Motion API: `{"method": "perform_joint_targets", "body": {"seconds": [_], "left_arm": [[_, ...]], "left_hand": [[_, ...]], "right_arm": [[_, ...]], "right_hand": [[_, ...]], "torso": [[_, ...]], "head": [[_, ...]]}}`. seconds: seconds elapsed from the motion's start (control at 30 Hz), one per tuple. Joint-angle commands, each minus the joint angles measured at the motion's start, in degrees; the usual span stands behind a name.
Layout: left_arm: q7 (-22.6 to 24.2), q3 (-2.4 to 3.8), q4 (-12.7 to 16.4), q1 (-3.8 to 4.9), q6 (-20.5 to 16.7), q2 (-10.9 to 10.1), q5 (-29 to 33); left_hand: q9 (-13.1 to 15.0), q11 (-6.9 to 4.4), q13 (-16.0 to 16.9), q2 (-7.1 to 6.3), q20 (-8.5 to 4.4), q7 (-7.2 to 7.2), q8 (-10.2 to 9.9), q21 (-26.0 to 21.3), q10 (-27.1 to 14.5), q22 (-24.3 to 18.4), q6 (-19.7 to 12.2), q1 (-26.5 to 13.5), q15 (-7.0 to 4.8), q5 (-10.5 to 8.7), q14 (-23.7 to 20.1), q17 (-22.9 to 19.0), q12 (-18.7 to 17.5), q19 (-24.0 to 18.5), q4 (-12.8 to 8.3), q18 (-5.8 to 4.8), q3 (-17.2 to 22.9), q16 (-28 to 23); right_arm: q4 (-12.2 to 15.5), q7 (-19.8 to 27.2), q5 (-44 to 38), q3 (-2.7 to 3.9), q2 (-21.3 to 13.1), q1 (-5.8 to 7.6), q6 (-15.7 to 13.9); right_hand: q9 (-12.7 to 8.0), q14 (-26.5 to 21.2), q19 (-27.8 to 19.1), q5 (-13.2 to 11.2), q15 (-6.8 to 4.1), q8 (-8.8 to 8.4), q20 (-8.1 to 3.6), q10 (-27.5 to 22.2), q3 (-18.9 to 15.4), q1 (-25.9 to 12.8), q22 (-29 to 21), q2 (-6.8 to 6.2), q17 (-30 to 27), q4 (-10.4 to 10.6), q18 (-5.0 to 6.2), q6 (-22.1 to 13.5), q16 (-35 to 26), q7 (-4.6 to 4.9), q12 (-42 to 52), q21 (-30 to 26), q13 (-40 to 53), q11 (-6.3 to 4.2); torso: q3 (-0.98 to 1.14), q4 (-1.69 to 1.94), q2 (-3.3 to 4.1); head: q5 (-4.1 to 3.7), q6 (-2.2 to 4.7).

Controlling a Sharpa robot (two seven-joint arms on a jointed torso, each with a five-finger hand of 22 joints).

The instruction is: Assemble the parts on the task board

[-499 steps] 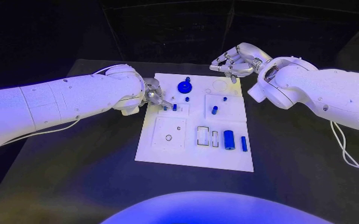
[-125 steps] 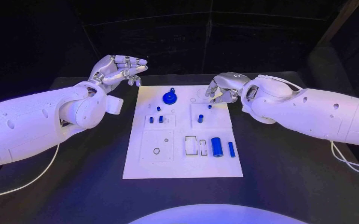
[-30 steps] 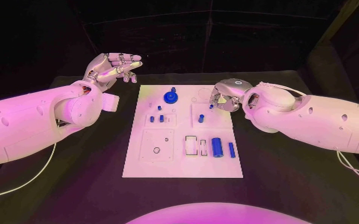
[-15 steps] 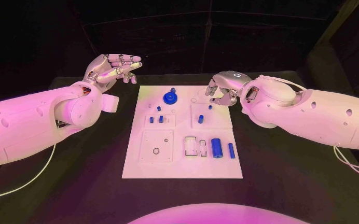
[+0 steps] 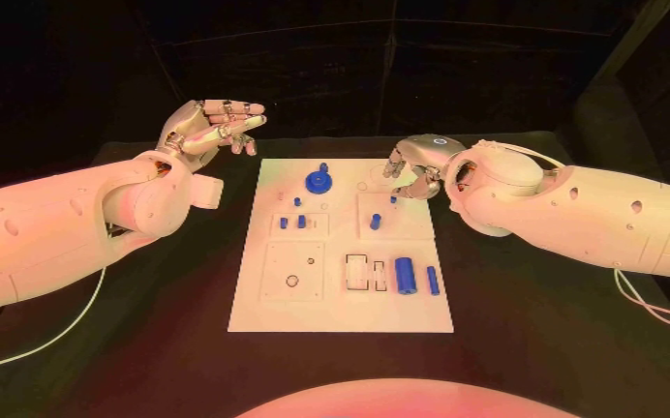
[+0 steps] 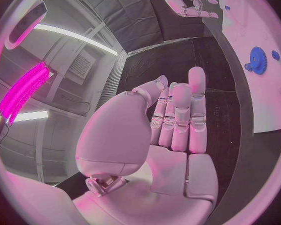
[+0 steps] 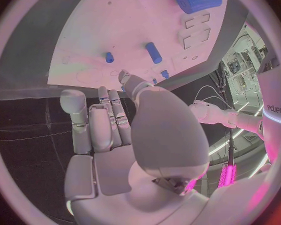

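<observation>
**Inspector:** Start at the left. What is the left hand [image 5: 209, 128] doing?

**Assistant:** It is raised off the table [image 5: 139, 321], beyond the board's far-left corner, and holds nothing. The left wrist view shows its fingers [image 6: 178, 117] straight and pressed side by side.

**Inspector:** And the board [image 5: 342, 312]?

**Assistant:** White, lying flat in the middle of the table. On its left half a blue gear [image 5: 319, 182] sits near the far edge, with three small blue pegs [image 5: 290, 222] standing below it. Moving right: two more small pegs [image 5: 376, 221] in the middle, then a thick blue cylinder [image 5: 405, 276] and a thin blue rod [image 5: 432, 280] lying beside two open slots [image 5: 366, 272].

**Inspector:** The right hand [image 5: 416, 168]?

**Assistant:** Low over the board's far-right corner, just beside the nearest peg. Its thumb and fingers are partly open; whether they pinch anything, I cannot tell.

**Inspector:** Progress?

**Assistant:** My judgement: partway. Gear and pegs look seated; the cylinder and rod lie loose, and the slots remain unfilled.
</observation>
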Motion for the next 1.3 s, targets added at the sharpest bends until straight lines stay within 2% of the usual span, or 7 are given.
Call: {"method": "perform_joint_targets", "body": {"seconds": [0.03, 0.4, 0.7, 0.93, 1.3], "left_arm": [[0.3, 0.04, 0.0, 0.06, 0.5, 0.2, 0.2], [0.3, 0.03, -0.1, 0.0, 0.5, 0.3, 0.2], [0.3, 0.03, -0.1, -0.09, 0.6, 0.3, 0.2], [0.3, 0.03, -0.1, -0.13, 0.6, 0.3, 0.2], [0.2, 0.03, -0.1, -0.14, 0.6, 0.1, 0.2]], "left_hand": [[-0.1, 0.21, -0.1, -0.02, 0.05, 0.29, 0.0, -0.3, -0.2, -0.1, -0.1, 0.4, 0.04, 0.2, -0.4, -0.1, -0.2, -0.3, -0.3, 0.8, 0.1, -0.2], [-0.1, 0.21, -0.1, -0.02, 0.05, 0.29, 0.0, -0.3, -0.2, -0.1, -0.1, 0.4, 0.04, 0.2, -0.4, -0.1, -0.2, -0.3, -0.3, 0.8, 0.1, -0.2], [-0.1, 0.21, -0.1, -0.02, 0.05, 0.29, 0.0, -0.3, -0.2, -0.1, -0.1, 0.4, 0.04, 0.2, -0.4, -0.1, -0.2, -0.3, -0.3, 0.8, 0.1, -0.2], [-0.1, 0.21, -0.1, -0.02, 0.05, 0.29, 0.0, -0.3, -0.2, -0.1, -0.1, 0.4, 0.04, 0.2, -0.4, -0.1, -0.2, -0.3, -0.3, 0.8, 0.1, -0.2], [-0.1, 0.22, 0.0, 0.02, 0.07, 0.3, 0.0, -0.3, -0.2, -0.1, -0.1, 0.4, 0.06, 0.21, -0.4, 0.0, -0.3, -0.2, -0.4, 0.79, 0.1, -0.2]], "right_arm": [[-0.5, 0.0, 0.0, 0.01, 0.5, -0.15, 2.0], [-2.6, 0.5, 0.0, -0.13, 2.0, -1.33, 3.8], [-4.4, 0.7, -0.4, -0.16, 2.9, -1.55, 4.2], [-4.8, 0.9, -0.4, -0.17, 3.3, -1.77, 5.0], [-4.9, 0.9, -0.4, -0.19, 3.6, -1.98, 6.6]], "right_hand": [[0.0, 1.3, -0.3, -0.3, 0.5, -0.25, 0.31, -0.5, -0.5, -0.7, -0.1, 0.06, -0.1, 0.1, -0.56, -0.4, -0.2, -0.1, 0.2, -0.3, 0.0, -0.06], [0.3, 1.3, -0.1, 0.2, 0.42, 0.3, 0.27, 0.7, -1.1, -0.1, -0.3, 1.27, -0.3, -0.2, -0.56, 1.4, -0.2, -0.02, 1.2, -0.4, 0.1, -0.18], [0.3, 1.4, 0.1, 0.9, 0.31, 0.33, 0.15, 1.0, -0.6, 0.7, -0.2, 2.07, -0.2, -0.7, -0.57, 2.2, -0.1, -0.11, 1.4, -0.4, 0.0, -0.29], [0.4, 1.4, 0.2, 1.4, 0.18, 0.43, 0.04, 1.7, 0.0, 1.1, -0.1, 2.5, -0.1, -1.0, -0.6, 2.9, 0.0, -0.26, 1.6, -0.4, 0.0, -0.46], [0.4, 1.5, 0.5, 1.6, -0.06, 0.54, -0.17, 2.7, 0.7, 1.4, 0.4, 2.84, 0.2, -1.4, -0.68, 3.9, 0.3, -0.53, 1.9, -0.1, 0.0, -0.74]], "torso": [[0.05, 0.0, 0.02], [0.12, -0.07, 0.05], [0.04, 0.04, -0.02], [0.04, -0.06, -0.05], [0.01, 0.01, -0.02]], "head": [[-0.02, -0.05], [0.02, -0.23], [0.05, -0.4], [0.18, -0.51], [0.25, -0.75]]}}
